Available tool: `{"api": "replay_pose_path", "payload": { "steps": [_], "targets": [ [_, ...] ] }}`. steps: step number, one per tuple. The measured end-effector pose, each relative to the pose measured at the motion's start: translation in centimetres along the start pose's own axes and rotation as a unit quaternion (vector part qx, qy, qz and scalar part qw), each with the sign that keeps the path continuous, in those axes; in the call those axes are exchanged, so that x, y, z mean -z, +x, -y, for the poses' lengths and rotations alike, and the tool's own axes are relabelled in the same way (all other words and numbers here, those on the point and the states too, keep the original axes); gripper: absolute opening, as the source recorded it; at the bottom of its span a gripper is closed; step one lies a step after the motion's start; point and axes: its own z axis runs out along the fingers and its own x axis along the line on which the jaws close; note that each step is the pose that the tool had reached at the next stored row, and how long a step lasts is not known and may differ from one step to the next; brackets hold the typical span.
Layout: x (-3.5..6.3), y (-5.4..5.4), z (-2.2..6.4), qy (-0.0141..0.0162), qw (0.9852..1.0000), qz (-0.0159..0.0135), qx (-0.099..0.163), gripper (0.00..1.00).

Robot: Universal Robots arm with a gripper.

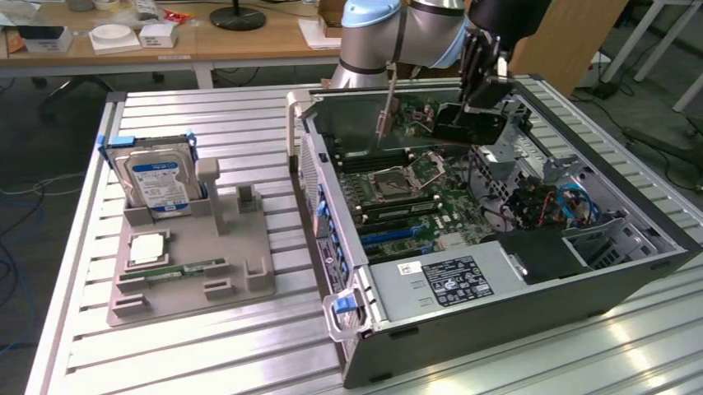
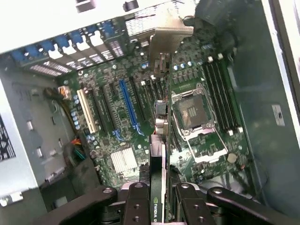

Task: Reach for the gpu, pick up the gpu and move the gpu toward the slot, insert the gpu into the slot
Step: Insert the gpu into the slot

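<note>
My gripper (image 1: 481, 92) hangs over the open computer case (image 1: 516, 321), above the far part of the motherboard (image 1: 439, 206). It is shut on the gpu (image 1: 467, 125), a black card held on edge, with its tan end bracket (image 1: 387, 107) pointing down into the case. In the wrist view the gripper (image 2: 157, 199) clamps the gpu (image 2: 157, 187) at its edge, and the bracket (image 2: 161, 40) stands toward the case's rear wall. The slot (image 2: 127, 105), a long blue connector strip, lies on the board off to one side of the card, apart from it. It appears as blue strips (image 1: 390, 236) in the exterior view.
The square silver processor socket (image 2: 194, 112) lies close beside the card's line. Memory slots (image 2: 220, 93), a heatsink (image 2: 123, 161) and cables (image 1: 571, 202) crowd the case, with a power supply (image 1: 462, 280) at the near end. A grey fixture (image 1: 220, 247) holds a hard drive (image 1: 160, 177).
</note>
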Motion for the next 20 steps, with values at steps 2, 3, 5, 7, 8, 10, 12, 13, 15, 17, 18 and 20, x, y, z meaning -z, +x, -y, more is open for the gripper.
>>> {"api": "replay_pose_path", "payload": {
  "steps": [2,3,5,7,8,10,12,13,15,17,18,20],
  "targets": [
    [0.00,0.00,0.00,-0.0002,0.9998,-0.0002,0.019,0.26],
    [-0.01,0.00,0.00,-0.0004,0.9996,-0.0003,0.028,0.26],
    [-0.01,0.00,0.00,-0.0006,0.9990,-0.0004,0.045,0.26],
    [-0.02,0.00,0.00,-0.0007,0.9981,-0.0006,0.062,0.26],
    [-0.03,0.00,0.00,-0.0009,0.9975,-0.0007,0.070,0.26],
    [-0.04,0.00,0.00,-0.0011,0.9961,-0.0009,0.088,0.26],
    [-0.06,0.00,0.00,-0.0013,0.9943,-0.0011,0.106,0.26],
    [-0.07,0.00,0.00,-0.0014,0.9934,-0.0012,0.115,0.26],
    [-0.10,0.00,0.01,-0.0016,0.9913,-0.0013,0.132,0.26],
    [-0.16,-0.01,0.01,0.0009,0.9901,-0.0009,0.140,0.26],
    [-0.22,-0.01,0.01,0.0031,0.9896,-0.0005,0.144,0.26],
    [-0.35,0.00,0.00,0.0066,0.9890,0.0000,0.148,0.26]
  ]
}}
